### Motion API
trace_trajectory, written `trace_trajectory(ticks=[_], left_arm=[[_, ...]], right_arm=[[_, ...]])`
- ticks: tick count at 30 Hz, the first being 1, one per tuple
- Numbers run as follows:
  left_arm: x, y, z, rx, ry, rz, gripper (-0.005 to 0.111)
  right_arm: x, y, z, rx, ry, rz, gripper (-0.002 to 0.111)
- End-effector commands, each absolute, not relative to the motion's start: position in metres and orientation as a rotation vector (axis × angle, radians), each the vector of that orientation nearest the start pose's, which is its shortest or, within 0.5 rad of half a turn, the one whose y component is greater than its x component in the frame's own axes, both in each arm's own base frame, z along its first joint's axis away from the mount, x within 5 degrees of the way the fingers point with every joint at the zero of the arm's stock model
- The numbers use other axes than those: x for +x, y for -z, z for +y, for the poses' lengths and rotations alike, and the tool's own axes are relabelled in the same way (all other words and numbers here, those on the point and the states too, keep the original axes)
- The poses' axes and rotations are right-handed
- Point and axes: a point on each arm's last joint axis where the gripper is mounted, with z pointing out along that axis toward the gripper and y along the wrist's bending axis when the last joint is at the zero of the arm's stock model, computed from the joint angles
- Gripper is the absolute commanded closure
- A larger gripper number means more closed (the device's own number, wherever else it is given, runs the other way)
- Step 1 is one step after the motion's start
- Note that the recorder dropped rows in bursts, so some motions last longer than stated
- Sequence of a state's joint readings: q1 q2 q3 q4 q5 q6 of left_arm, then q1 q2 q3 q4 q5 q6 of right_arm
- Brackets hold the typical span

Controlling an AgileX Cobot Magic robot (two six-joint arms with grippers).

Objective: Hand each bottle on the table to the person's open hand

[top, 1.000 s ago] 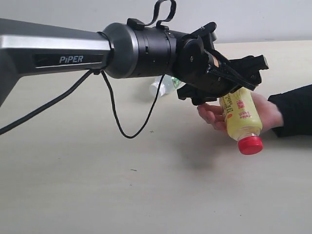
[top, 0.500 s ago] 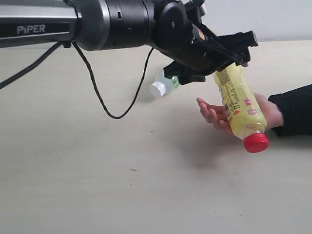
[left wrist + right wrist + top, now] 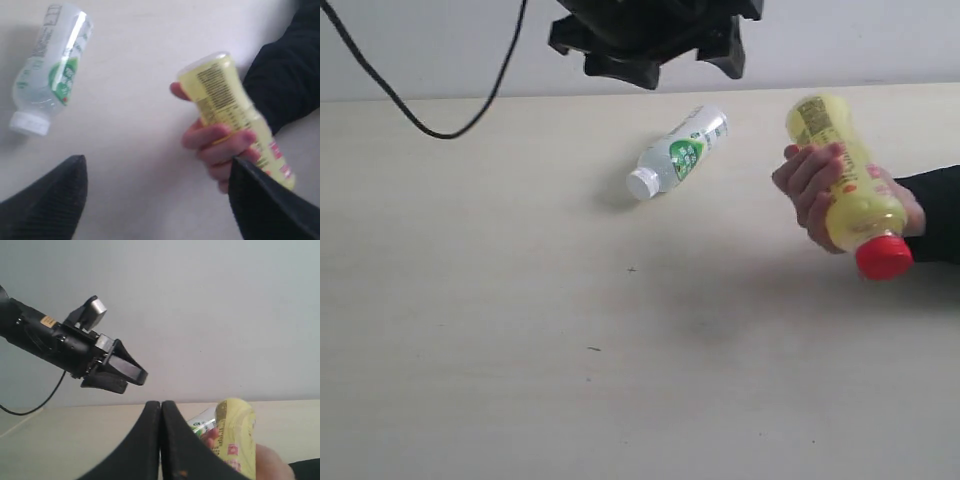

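Sideways, green-white labelled bottle [image 3: 680, 154], yellow bottle [image 3: 852, 192], print unreadable

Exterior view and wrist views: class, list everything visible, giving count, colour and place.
yellow bottle: one, yellow with red cap, in the person's hand
clear bottle: one, green-white label, white cap, lying on the table
table: one, pale beige, beneath everything
wall: one, pale grey, behind the table
cable: one, black, hanging over the table's far side
sleeve: one, black, on the person's wrist
hand: one, bare, wrapped round the yellow bottle
left gripper: one, black, open, empty, above the table
right gripper: one, black, shut
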State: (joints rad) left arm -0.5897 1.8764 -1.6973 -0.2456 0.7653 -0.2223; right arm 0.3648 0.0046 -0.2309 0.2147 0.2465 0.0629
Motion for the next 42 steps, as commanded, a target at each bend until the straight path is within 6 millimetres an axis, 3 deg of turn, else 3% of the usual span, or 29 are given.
trace_trajectory(ticks=[1,3,6,11,16,19,33,42], left_arm=[[0.339,-0.344,-0.213,0.39,0.567,2.544,0.07],[0.329,-0.354,-0.198,0.395,0.533,2.533,0.106],[0.313,-0.357,-0.182,0.38,0.486,2.397,0.106],[0.25,-0.343,-0.145,0.309,0.52,2.046,0.106],[0.214,-0.33,-0.124,0.374,0.471,2.024,0.106],[0.199,-0.316,-0.116,0.435,0.43,2.028,0.106],[0.145,-0.226,-0.074,0.334,0.372,1.772,0.106],[0.13,-0.201,-0.064,0.324,0.351,1.758,0.106]], right_arm=[[0.036,-0.267,0.018,-0.119,-0.535,1.511,0.108],[0.036,-0.267,0.018,-0.119,-0.535,1.511,0.108],[0.036,-0.267,0.018,-0.119,-0.535,1.511,0.108],[0.036,-0.267,0.018,-0.119,-0.535,1.511,0.108],[0.036,-0.267,0.018,-0.119,-0.535,1.511,0.108],[0.036,-0.267,0.018,-0.119,-0.535,1.511,0.108],[0.036,-0.267,0.018,-0.119,-0.535,1.511,0.108],[0.036,-0.267,0.018,-0.119,-0.535,1.511,0.108]])
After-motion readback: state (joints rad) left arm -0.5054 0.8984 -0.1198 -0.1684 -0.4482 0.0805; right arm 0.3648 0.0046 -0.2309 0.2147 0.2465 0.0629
